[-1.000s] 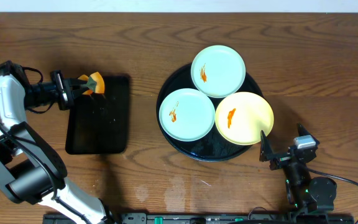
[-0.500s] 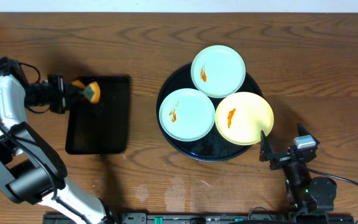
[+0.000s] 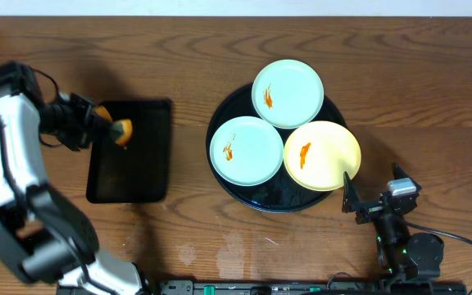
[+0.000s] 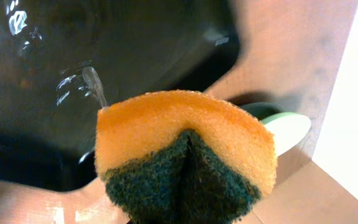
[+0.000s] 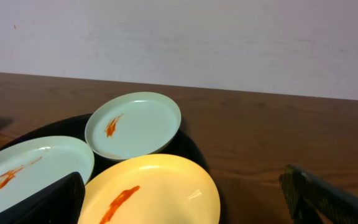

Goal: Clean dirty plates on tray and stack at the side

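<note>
Three plates lie on the round black tray [image 3: 220,123]: a mint-blue plate [image 3: 288,93] at the back, a mint-blue plate [image 3: 246,150] at the left, a yellow plate [image 3: 321,156] at the right. Each has an orange smear. My left gripper [image 3: 105,123] is shut on an orange and green sponge [image 3: 121,129], held over the back left corner of the rectangular black tray [image 3: 129,176]. The sponge [image 4: 185,155] fills the lower middle of the left wrist view. My right gripper [image 3: 359,201] is open and empty, just right of the yellow plate [image 5: 151,193].
The rectangular black tray lies left of the round tray, with bare wood between them. The right wrist view shows a pale wall behind the table's far edge [image 5: 260,93].
My left gripper has shifted slightly toward me and left with the sponge, staying over the rectangular tray's back left corner. The left arm has changed pose. The right arm and plates have not moved.
</note>
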### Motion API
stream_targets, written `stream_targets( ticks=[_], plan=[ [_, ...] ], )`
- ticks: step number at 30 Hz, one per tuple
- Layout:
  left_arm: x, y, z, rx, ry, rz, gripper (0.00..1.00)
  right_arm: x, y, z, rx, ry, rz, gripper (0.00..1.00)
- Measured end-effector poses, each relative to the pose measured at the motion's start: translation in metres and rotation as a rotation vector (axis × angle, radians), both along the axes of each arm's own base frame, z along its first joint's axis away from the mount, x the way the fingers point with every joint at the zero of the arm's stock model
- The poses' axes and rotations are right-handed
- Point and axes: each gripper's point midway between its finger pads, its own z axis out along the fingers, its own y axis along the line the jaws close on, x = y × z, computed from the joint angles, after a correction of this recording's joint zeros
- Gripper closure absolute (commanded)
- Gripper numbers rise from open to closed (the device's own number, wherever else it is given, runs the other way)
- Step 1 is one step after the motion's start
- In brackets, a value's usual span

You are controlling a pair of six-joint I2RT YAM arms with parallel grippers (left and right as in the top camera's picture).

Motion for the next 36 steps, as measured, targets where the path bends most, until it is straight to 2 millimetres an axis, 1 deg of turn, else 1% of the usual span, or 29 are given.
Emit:
stream_targets(
  ticks=[1, 3, 5, 6, 8, 10, 11, 13, 15, 16, 17, 19, 21, 22, 25, 26, 27, 28, 29, 30, 31, 33, 34, 36],
  plan=[
    [0.002, 0.003, 0.015, 0.042, -0.055, -0.004, 0.93, 0.000, 0.000, 0.000, 0.000, 0.000, 0.000, 0.01],
    [0.002, 0.008, 0.036, 0.128, -0.124, -0.009, 0.92, 0.000, 0.000, 0.000, 0.000, 0.000, 0.000, 0.01],
    [0.002, 0.012, 0.043, 0.212, -0.146, -0.017, 0.93, 0.000, 0.000, 0.000, 0.000, 0.000, 0.000, 0.01],
    [0.005, 0.013, 0.040, 0.258, -0.146, -0.028, 0.93, 0.000, 0.000, 0.000, 0.000, 0.000, 0.000, 0.01],
    [0.009, 0.010, 0.023, 0.317, -0.120, -0.060, 0.92, 0.000, 0.000, 0.000, 0.000, 0.000, 0.000, 0.01],
    [0.007, 0.001, -0.013, 0.350, -0.031, -0.115, 0.92, 0.000, 0.000, 0.000, 0.000, 0.000, 0.000, 0.01],
    [0.004, -0.003, -0.031, 0.362, 0.021, -0.149, 0.92, 0.000, 0.000, 0.000, 0.000, 0.000, 0.000, 0.01],
    [-0.006, -0.010, -0.060, 0.372, 0.118, -0.215, 0.93, 0.000, 0.000, 0.000, 0.000, 0.000, 0.000, 0.01],
    [-0.014, -0.010, -0.068, 0.380, 0.170, -0.244, 0.93, 0.000, 0.000, 0.000, 0.000, 0.000, 0.000, 0.01],
    [-0.018, -0.009, -0.066, 0.385, 0.188, -0.249, 0.93, 0.000, 0.000, 0.000, 0.000, 0.000, 0.000, 0.01],
    [-0.021, -0.006, -0.057, 0.391, 0.196, -0.247, 0.92, 0.000, 0.000, 0.000, 0.000, 0.000, 0.000, 0.01],
    [-0.015, 0.002, -0.032, 0.423, 0.158, -0.230, 0.93, 0.000, 0.000, 0.000, 0.000, 0.000, 0.000, 0.01],
    [-0.001, 0.011, 0.008, 0.479, 0.047, -0.198, 0.93, 0.000, 0.000, 0.000, 0.000, 0.000, 0.000, 0.01],
    [0.005, 0.014, 0.036, 0.519, -0.035, -0.177, 0.93, 0.000, 0.000, 0.000, 0.000, 0.000, 0.000, 0.01],
    [0.006, 0.012, 0.088, 0.589, -0.193, -0.144, 0.93, 0.000, 0.000, 0.000, 0.000, 0.000, 0.000, 0.01],
    [0.005, 0.008, 0.101, 0.603, -0.233, -0.141, 0.92, 0.000, 0.000, 0.000, 0.000, 0.000, 0.000, 0.01],
    [0.003, 0.004, 0.109, 0.614, -0.261, -0.143, 0.93, 0.000, 0.000, 0.000, 0.000, 0.000, 0.000, 0.01],
    [0.006, 0.000, 0.111, 0.621, -0.287, -0.151, 0.93, 0.000, 0.000, 0.000, 0.000, 0.000, 0.000, 0.01],
    [0.009, -0.002, 0.109, 0.622, -0.298, -0.156, 0.93, 0.000, 0.000, 0.000, 0.000, 0.000, 0.000, 0.01],
    [0.015, -0.005, 0.101, 0.622, -0.301, -0.166, 0.93, 0.000, 0.000, 0.000, 0.000, 0.000, 0.000, 0.01],
    [0.020, -0.006, 0.087, 0.621, -0.291, -0.176, 0.93, 0.000, 0.000, 0.000, 0.000, 0.000, 0.000, 0.01],
    [0.029, -0.006, 0.041, 0.612, -0.218, -0.205, 0.93, 0.000, 0.000, 0.000, 0.000, 0.000, 0.000, 0.01],
    [0.026, -0.005, 0.011, 0.595, -0.137, -0.227, 0.93, 0.000, 0.000, 0.000, 0.000, 0.000, 0.000, 0.01],
    [0.010, -0.004, -0.040, 0.546, 0.034, -0.267, 0.93, 0.000, 0.000, 0.000, 0.000, 0.000, 0.000, 0.01]
  ],
)
